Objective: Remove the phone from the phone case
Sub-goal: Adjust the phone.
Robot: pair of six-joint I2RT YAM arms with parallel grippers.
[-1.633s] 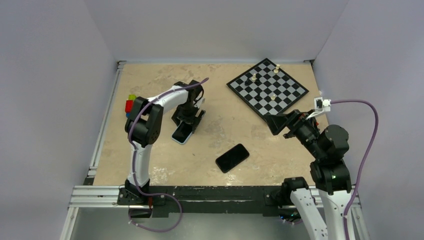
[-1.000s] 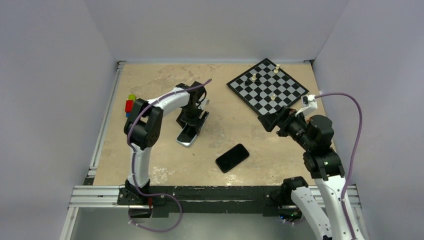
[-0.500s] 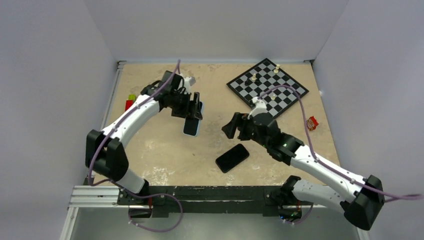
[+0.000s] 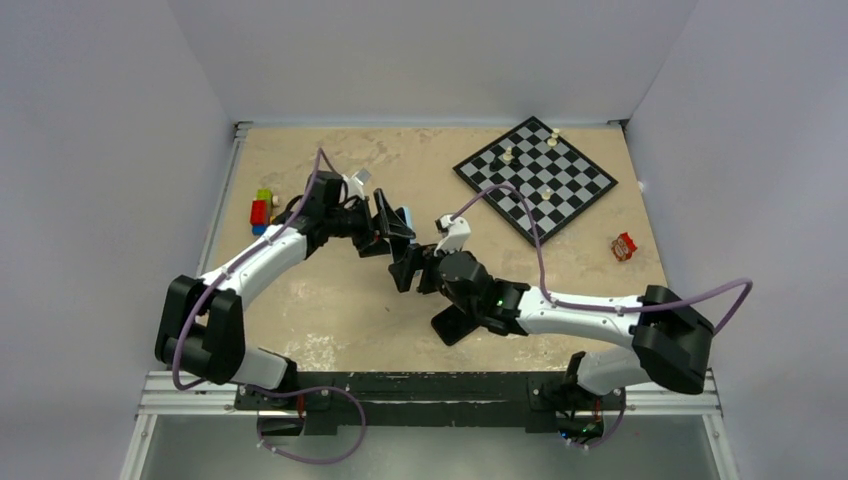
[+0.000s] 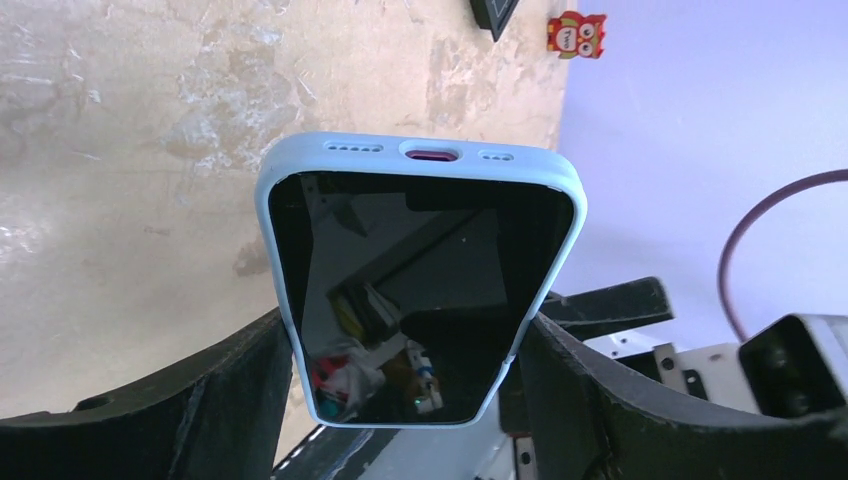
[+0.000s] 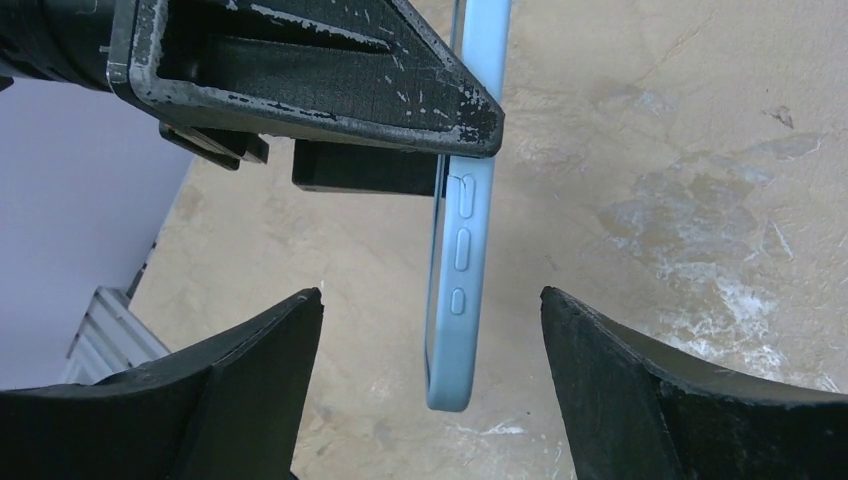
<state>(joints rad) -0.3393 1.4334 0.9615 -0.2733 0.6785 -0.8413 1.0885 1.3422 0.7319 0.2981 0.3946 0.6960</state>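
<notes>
Your left fingers [image 5: 230, 390] were clamped across the phone [image 5: 420, 300], held in the air above the table [image 5: 130, 150] inside its light-blue case [image 5: 420, 150], while your right fingers [image 6: 250, 390] stood wide open either side of its free end, touching nothing. The case looked soft and grippy, the phone stiff, slick and breakable, so peeling a case corner seemed wiser than pulling the glass.
</notes>
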